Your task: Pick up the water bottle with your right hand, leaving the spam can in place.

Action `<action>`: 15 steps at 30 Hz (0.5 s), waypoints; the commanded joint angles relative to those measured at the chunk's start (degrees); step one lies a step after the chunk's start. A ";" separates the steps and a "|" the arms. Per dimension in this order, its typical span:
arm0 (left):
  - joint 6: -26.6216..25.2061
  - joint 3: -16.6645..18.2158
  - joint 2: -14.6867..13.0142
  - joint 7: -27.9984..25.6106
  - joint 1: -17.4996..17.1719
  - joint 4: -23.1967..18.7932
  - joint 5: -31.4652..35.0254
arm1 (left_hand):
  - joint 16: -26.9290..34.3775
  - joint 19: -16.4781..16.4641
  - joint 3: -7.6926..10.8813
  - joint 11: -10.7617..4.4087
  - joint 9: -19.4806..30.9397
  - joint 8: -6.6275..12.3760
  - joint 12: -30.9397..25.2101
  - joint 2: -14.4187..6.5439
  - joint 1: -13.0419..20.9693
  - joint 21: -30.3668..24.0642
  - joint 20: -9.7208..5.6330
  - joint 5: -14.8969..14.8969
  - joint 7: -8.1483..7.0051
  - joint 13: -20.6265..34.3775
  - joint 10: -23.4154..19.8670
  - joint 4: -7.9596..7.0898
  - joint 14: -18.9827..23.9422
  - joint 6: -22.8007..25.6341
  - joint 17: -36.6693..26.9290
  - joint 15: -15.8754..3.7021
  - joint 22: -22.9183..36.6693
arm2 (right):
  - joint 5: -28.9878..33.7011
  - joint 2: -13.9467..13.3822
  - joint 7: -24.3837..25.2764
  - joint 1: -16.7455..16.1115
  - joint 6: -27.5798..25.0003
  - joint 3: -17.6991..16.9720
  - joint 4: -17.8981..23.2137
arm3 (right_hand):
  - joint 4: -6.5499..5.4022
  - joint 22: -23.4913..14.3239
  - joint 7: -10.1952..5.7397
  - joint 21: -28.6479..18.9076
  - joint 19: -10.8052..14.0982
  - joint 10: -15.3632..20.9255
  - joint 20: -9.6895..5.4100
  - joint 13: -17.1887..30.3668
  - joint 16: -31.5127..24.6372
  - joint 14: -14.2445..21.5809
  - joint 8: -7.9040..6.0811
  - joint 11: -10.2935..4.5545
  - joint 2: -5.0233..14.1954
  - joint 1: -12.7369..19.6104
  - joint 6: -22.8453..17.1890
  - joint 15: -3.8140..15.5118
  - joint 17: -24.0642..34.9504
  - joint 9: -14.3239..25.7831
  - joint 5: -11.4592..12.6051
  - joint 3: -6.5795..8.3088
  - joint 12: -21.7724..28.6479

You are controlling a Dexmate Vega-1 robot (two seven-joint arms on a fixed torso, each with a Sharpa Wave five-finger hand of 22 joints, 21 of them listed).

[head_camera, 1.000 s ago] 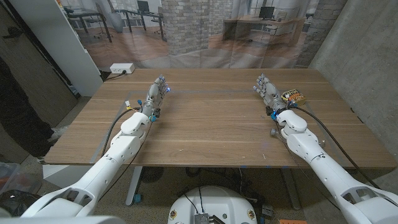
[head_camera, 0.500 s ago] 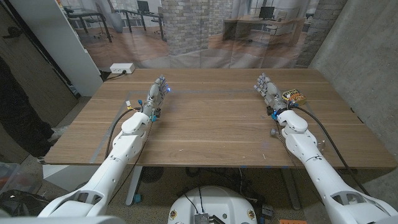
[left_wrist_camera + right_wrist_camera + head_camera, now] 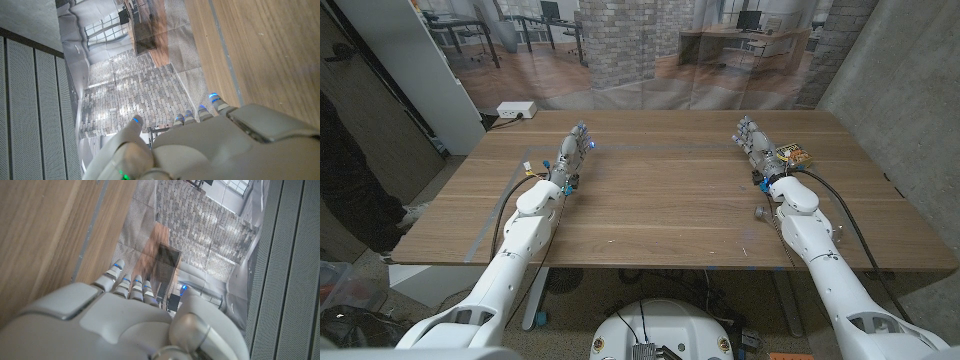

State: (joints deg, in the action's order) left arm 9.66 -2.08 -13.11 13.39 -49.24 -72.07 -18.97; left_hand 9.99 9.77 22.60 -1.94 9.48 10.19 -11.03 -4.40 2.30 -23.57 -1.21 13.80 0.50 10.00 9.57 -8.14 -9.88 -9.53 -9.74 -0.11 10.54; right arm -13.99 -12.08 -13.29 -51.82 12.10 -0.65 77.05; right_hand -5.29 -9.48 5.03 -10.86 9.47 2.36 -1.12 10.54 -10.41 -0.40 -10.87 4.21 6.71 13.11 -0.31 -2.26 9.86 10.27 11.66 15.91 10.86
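Observation:
A small dark and yellow can (image 3: 793, 155), which looks like the spam can, lies near the far right of the wooden table (image 3: 660, 200). My right hand (image 3: 752, 145) stands just left of it with its fingers stretched out and apart, holding nothing; whether it touches the can I cannot tell. In the right wrist view the right hand (image 3: 125, 315) reaches past the table's far edge with nothing in it. My left hand (image 3: 573, 148) stands at the far left of the table, fingers extended and empty, and the left wrist view shows the left hand (image 3: 200, 145) likewise.
A white box with a cable (image 3: 515, 108) lies on the table at its far left corner. A person in dark clothes (image 3: 350, 170) stands at the left edge. A grey wall (image 3: 900, 90) runs close along the table's right side.
My right hand has edged slightly to the right, toward the can. Both elbows have shifted a little low in the picture. The left hand and the can stay put.

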 commanded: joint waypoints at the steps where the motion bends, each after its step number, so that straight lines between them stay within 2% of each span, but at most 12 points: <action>1: -0.55 1.96 1.85 1.37 0.30 0.46 2.26 | 0.49 7.26 0.23 -0.02 0.27 0.20 -0.20 -2.05 0.09 0.00 0.55 0.26 -0.04 0.24 10.73 0.01 -12.19 -11.40 -0.21 0.32 0.25 | 3.96 0.89 0.26 -1.00 0.78 -1.91 2.18 | 0.44 -0.29 0.18 -0.45 0.31 0.23 0.03 0.09 -0.33 0.25 -0.31 0.21 -0.08 0.65 -0.34 -0.19 0.02 0.14 0.04 0.14 0.52; 15: -0.76 2.72 2.57 1.92 0.59 0.93 3.48 | 0.49 7.21 0.17 -0.03 0.27 0.18 -0.20 -2.05 0.10 0.12 0.57 0.24 -0.05 0.24 10.71 0.02 -12.13 -11.35 -0.22 0.38 0.26 | 6.94 0.66 1.58 -1.99 1.41 -2.48 4.59 | 1.10 -0.29 0.26 -0.45 0.50 0.66 0.03 0.09 -0.28 0.46 -0.36 0.41 -0.17 1.22 -0.75 -0.30 0.00 0.14 -0.02 0.31 0.57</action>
State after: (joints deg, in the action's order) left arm 9.14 -0.18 -11.30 14.74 -48.88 -71.52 -16.49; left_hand 9.99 9.76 22.59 -1.94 9.47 10.18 -11.03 -4.40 2.30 -23.57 -1.20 13.80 0.50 10.00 9.57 -8.14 -9.88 -9.53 -9.73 -0.11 10.53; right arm -9.42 -11.38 -12.46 -53.11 13.00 -2.48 79.92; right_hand -4.65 -9.47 5.13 -10.86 9.47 2.67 -1.12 10.54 -10.41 -0.41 -10.87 4.51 6.72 13.69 -0.83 -2.25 9.87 10.26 11.66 16.22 11.31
